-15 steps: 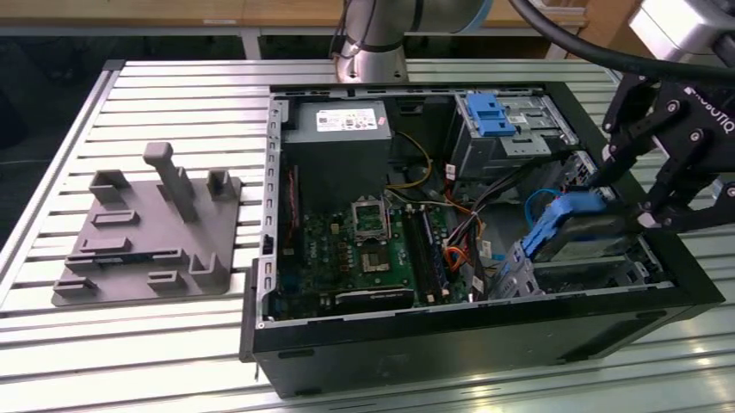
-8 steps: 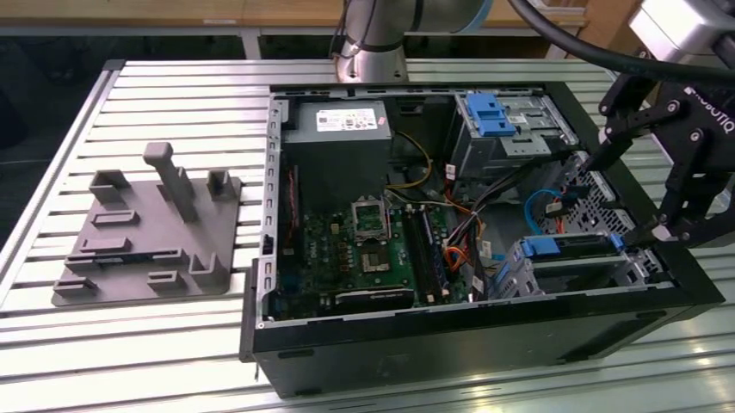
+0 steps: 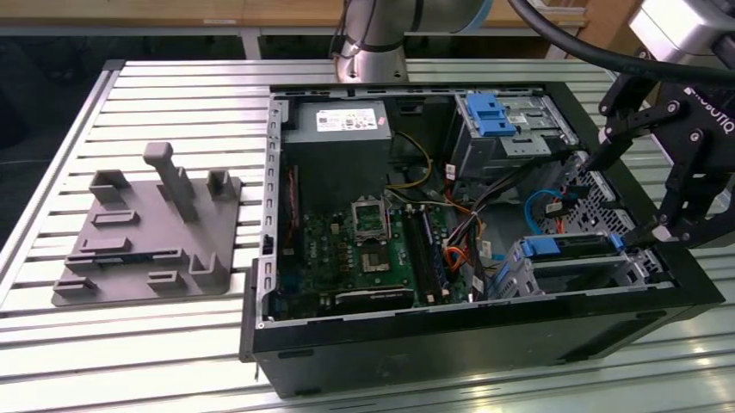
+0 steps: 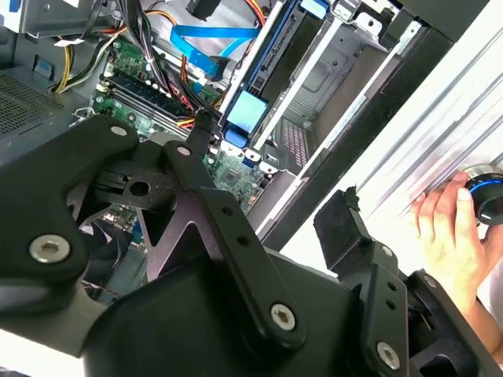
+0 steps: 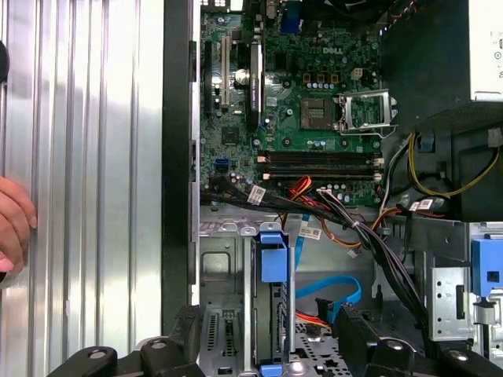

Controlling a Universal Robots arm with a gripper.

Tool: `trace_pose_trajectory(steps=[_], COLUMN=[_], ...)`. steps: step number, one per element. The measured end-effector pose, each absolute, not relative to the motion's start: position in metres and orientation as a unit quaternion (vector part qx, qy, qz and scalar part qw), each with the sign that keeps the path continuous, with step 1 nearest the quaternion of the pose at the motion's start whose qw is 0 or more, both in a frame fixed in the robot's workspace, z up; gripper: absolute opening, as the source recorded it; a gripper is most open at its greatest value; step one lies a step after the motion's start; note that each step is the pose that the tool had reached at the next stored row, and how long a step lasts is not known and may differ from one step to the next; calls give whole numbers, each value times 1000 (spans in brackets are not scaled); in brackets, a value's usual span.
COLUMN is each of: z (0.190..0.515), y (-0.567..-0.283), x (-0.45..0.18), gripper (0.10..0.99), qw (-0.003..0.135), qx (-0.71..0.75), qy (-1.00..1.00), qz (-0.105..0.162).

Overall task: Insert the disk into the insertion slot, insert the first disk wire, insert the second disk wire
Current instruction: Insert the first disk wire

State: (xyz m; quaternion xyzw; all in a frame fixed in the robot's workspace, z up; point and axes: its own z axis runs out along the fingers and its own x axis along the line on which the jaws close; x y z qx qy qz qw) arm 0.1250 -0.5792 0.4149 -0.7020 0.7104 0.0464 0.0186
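One step looks done: the disk [image 3: 577, 244] sits in the insertion slot [image 3: 571, 277], the blue wire [image 5: 328, 287] seemingly unplugged, the gripper [image 3: 621, 199] spread and empty.

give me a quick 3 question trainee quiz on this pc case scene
1. True or false: the gripper has its fingers shut on the disk.
2. Where is the disk? A) on the motherboard B) in the insertion slot C) on the grey fixture
3. Fill in: beside the case, over the table, is a person's ___.
Key: 1 false, the fingers are open; 2 B; 3 hand.
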Motion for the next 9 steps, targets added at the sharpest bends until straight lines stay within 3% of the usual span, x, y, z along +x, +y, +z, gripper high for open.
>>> trace_pose_trajectory(steps=[9], z=[415], y=[-579], x=[125], gripper=[788], qw=[18], qx=[-702], qy=[710], qz=[46])
